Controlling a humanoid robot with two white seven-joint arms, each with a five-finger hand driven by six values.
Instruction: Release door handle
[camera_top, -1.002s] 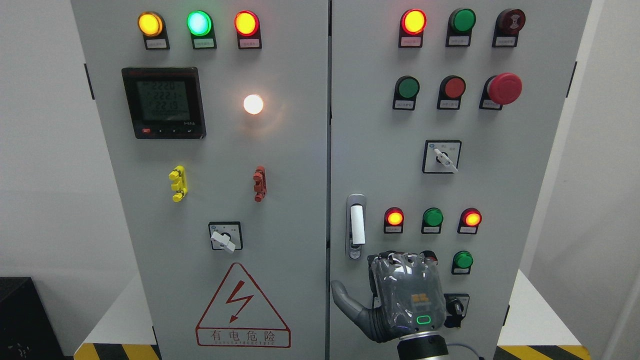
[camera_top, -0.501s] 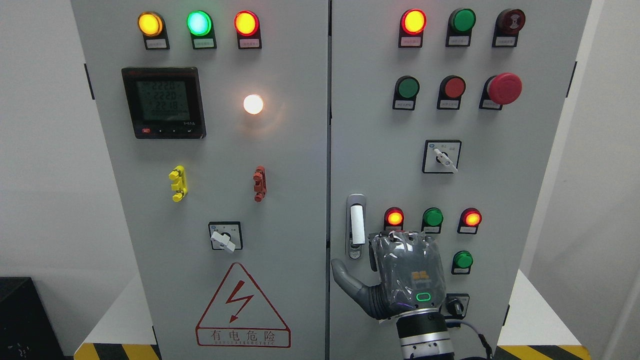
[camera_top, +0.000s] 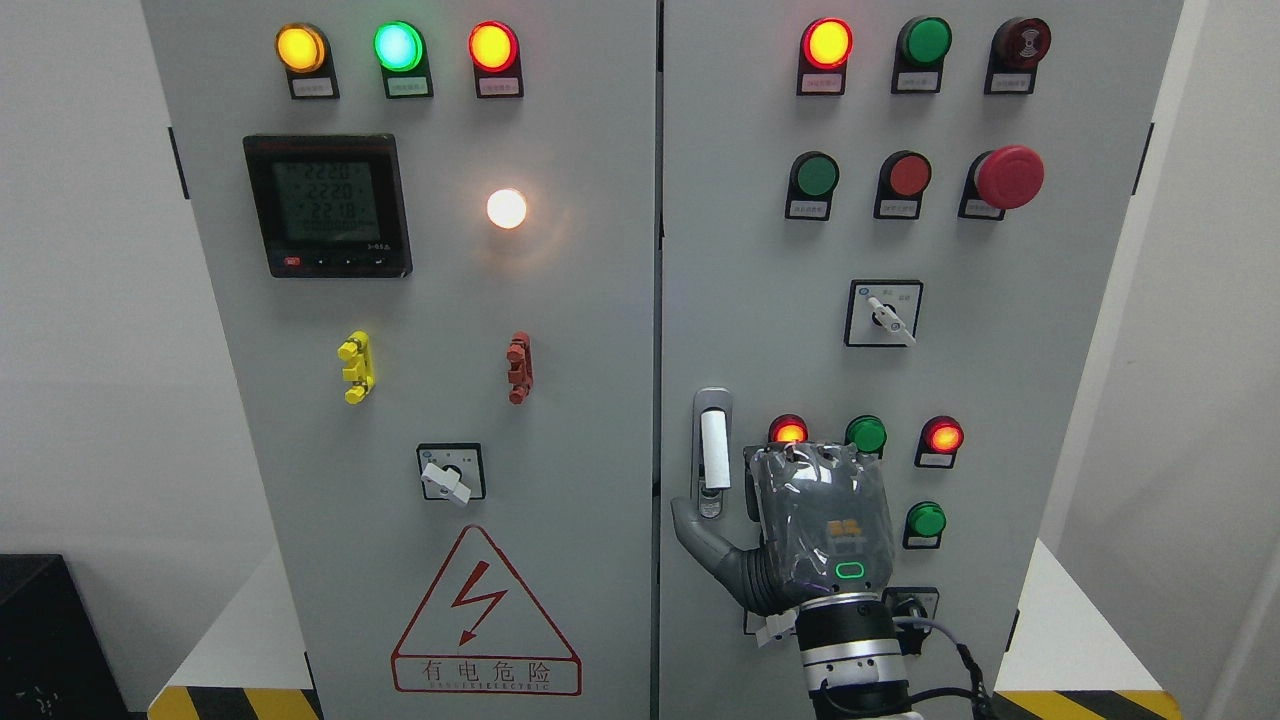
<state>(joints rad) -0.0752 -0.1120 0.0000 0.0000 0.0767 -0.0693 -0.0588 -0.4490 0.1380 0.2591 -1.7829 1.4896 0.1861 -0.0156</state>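
Here the right hand (camera_top: 800, 530), grey and covered with a clear plastic film, is raised in front of the right door of the tall grey metal control cabinet (camera_top: 560, 300). Its arm comes in from the bottom edge, right of the middle. Only the back of the hand faces the camera, so the four fingers are hidden behind it and I cannot tell how much they are bent or if they touch anything. The thumb (camera_top: 700, 535) is stretched out to the left, with its tip just below the silver vertical door handle with a white grip (camera_top: 712, 452). It does not look closed around the handle. The handle stands upright near the left edge of the right door, beside the seam between the two doors.

The hand covers the lower part of a lit red round lamp (camera_top: 788, 430) and a green round button (camera_top: 866, 434), and also part of a small black switch (camera_top: 912, 606) near the wrist. The small labels under the lamps are too blurred to read.
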